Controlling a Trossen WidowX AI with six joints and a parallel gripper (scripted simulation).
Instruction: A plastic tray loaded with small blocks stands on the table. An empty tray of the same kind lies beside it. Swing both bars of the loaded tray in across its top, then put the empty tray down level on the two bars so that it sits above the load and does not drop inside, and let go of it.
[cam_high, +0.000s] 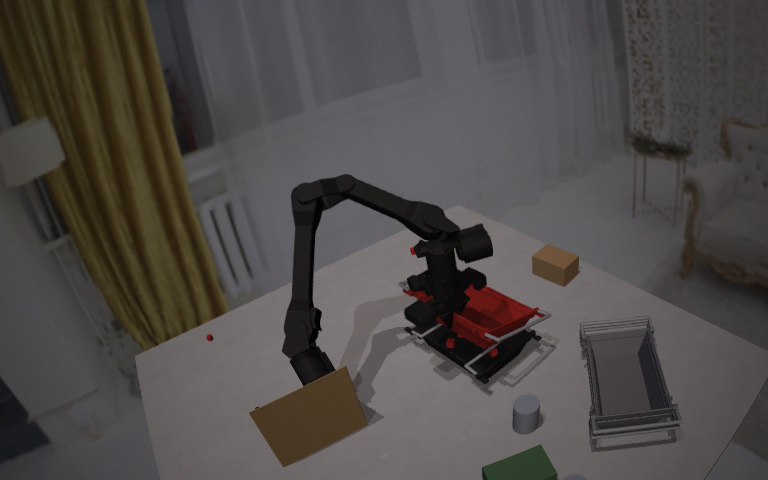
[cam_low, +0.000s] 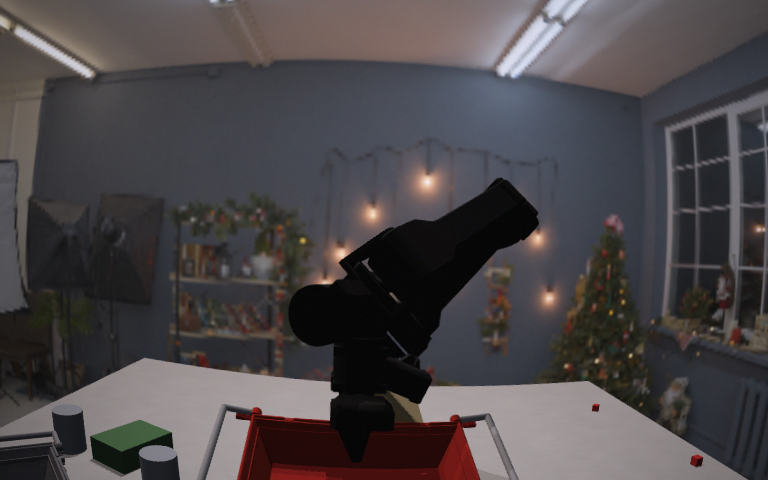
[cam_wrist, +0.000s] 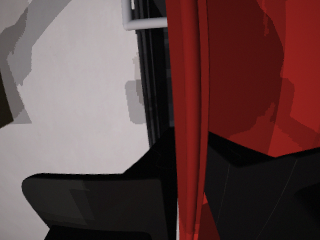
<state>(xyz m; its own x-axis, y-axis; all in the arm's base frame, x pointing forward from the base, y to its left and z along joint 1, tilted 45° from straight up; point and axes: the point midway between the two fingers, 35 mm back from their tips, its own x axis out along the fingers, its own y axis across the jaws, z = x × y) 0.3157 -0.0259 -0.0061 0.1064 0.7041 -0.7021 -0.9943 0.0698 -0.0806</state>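
jaws shut on red tray; black tray — below

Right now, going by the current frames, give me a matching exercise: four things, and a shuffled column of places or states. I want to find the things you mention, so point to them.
1. Red tray (cam_high: 512, 302) (cam_low: 396, 444) (cam_wrist: 190, 75)
2. Black tray (cam_high: 481, 370)
3. Grey tray (cam_high: 620, 421) (cam_low: 28, 447)
4. Green block (cam_high: 518, 466) (cam_low: 131, 438)

A. beneath the red tray, small red blocks at its top
B. one wall between the gripper's (cam_high: 447, 322) (cam_low: 355, 452) (cam_wrist: 190, 165) fingers
C. between two grey cylinders in the exterior view
D. standing apart, beside the stacked pair

Pairs: 1-B, 2-A, 3-D, 4-C
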